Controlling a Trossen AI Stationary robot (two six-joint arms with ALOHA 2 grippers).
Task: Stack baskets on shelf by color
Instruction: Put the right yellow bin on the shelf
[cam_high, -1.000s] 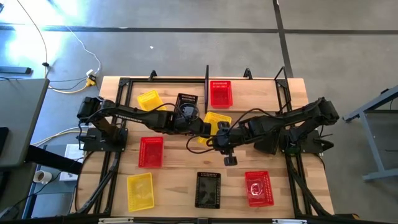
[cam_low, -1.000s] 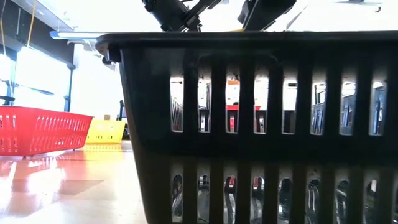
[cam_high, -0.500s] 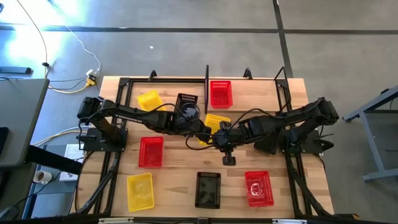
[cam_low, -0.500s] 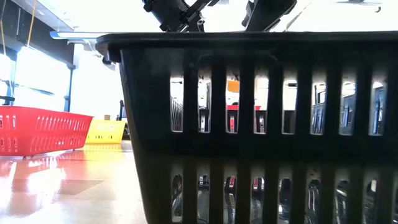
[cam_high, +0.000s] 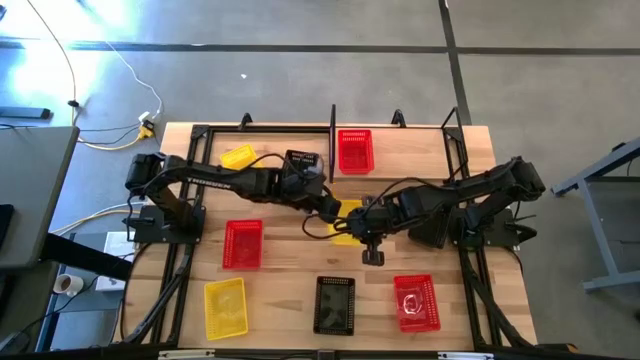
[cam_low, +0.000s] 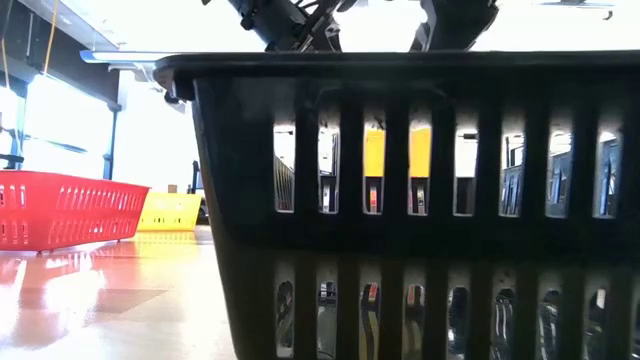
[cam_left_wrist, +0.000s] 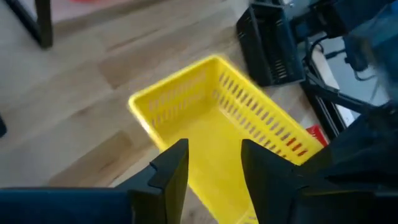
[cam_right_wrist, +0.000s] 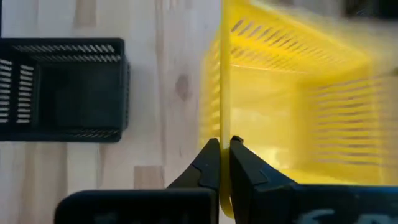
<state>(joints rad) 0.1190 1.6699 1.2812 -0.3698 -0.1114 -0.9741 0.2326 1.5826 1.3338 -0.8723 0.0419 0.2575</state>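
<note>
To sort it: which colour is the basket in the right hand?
Yellow basket, clearest in the right wrist view.

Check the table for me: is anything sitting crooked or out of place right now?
One yellow basket hangs tilted at mid-table, pinched by its wall in the shut right gripper. The left gripper stands open beside it. The red basket at the near right holds something clear-looking; I cannot tell what.

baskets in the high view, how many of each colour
red baskets: 3
yellow baskets: 3
black baskets: 3 in view, the third mostly hidden under an arm
total: 9
</note>
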